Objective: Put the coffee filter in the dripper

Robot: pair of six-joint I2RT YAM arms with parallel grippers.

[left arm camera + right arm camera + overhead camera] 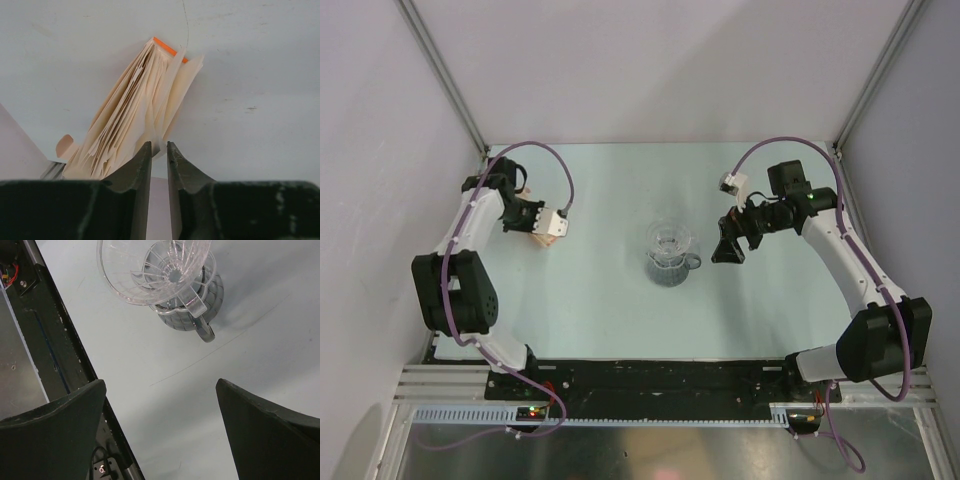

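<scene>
Two arms reach over a pale blue-white table (pixel 620 190) closed in by plain grey-white walls (pixel 650 70) on three sides, with a black rail (pixel 660 375) along the near edge.

One dripper (pixel 672 255) stands upright near the middle of the table, its handle turned toward the right arm, and its bowl (pixel 165 275) holds nothing. One tan stack of papers (pixel 125 130) lies at the far left of the table, with an orange strip at its near end.

The left gripper (pixel 159 150) sits at that stack, its fingers (pixel 137 170) nearly pressed together and closing on the edge of one thin coffee filter (pixel 169 95), which stands up against the stack, well apart from the dripper. The right gripper (pixel 161 382) hangs just beside the dripper on its right, fingers (pixel 60 415) spread wide and holding nothing. No object lies between stack and dripper.
</scene>
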